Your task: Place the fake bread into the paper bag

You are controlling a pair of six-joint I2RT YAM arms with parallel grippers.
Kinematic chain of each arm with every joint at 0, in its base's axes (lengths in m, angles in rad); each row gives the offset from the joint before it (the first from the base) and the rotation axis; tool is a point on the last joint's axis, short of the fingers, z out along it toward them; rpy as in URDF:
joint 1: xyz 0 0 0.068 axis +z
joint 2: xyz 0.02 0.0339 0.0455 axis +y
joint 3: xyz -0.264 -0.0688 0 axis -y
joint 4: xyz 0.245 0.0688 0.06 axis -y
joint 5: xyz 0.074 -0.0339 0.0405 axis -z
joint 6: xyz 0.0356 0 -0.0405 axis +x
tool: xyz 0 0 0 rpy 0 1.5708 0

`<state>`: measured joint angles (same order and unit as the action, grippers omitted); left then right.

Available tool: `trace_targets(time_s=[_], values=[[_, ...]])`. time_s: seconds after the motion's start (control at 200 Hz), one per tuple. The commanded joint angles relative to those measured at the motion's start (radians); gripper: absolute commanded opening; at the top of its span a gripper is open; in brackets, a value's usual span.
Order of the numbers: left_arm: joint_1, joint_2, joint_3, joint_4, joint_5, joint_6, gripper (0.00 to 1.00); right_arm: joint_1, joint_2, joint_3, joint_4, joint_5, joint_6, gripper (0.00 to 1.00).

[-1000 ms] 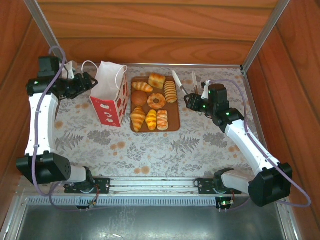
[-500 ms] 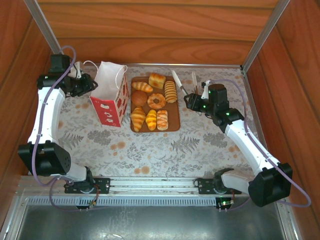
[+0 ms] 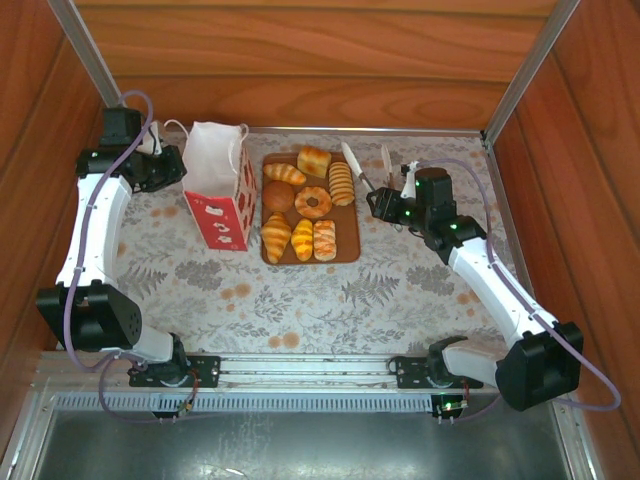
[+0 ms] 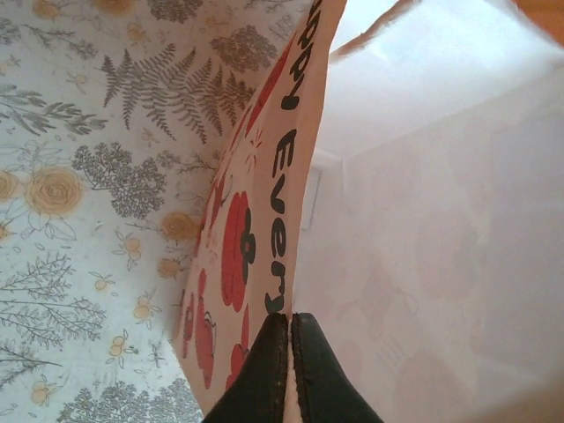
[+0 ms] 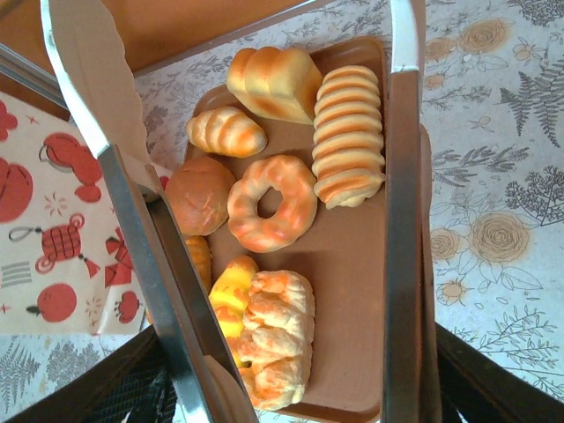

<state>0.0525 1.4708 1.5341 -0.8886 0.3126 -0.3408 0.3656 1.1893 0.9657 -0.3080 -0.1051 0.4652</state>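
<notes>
- The table [image 3: 400,290] carries a bag [image 3: 215,190] at the back left and a board [image 3: 347,245] just to the bag's right.
- The bread lies on the board: a loaf [image 3: 314,160] at the far edge, a croissant [image 3: 285,174] to its left and slightly nearer, and a striped roll [image 3: 341,183] along the right side.
- In the middle row, a bun [image 3: 278,195] sits left of a donut [image 3: 313,202].
- Three rolls [image 3: 302,240] lie side by side along the near edge.
- The tongs [image 3: 352,163] reach out just right of the board's far right corner, ahead of the right gripper [image 3: 385,203].
- The left gripper [image 3: 175,172] is at the bag's left wall, on its rim.
</notes>
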Motion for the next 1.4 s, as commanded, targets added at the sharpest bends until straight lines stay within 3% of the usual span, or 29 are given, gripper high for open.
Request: trace_targets(time_s=[0.0,0.31,0.695,1.035,1.394], values=[[-0.009,-0.021,-0.029,0.010,-0.043,-0.019,0.00,-0.007,0.004,0.027,0.013,-0.018,-0.005,0.66],[-0.013,-0.111,-0.114,0.034,-0.090,-0.051,0.00,-0.007,0.014,0.090,-0.121,0.006,-0.094,0.66],[-0.015,-0.127,-0.103,0.034,-0.092,-0.019,0.00,-0.007,0.069,0.162,-0.255,0.023,-0.118,0.65],[-0.018,-0.153,-0.081,0.011,-0.114,0.016,0.00,-0.007,0.223,0.294,-0.444,0.080,-0.136,0.65],[-0.029,-0.145,-0.069,0.011,-0.061,-0.012,0.00,0.024,0.464,0.518,-0.580,0.157,-0.158,0.64]])
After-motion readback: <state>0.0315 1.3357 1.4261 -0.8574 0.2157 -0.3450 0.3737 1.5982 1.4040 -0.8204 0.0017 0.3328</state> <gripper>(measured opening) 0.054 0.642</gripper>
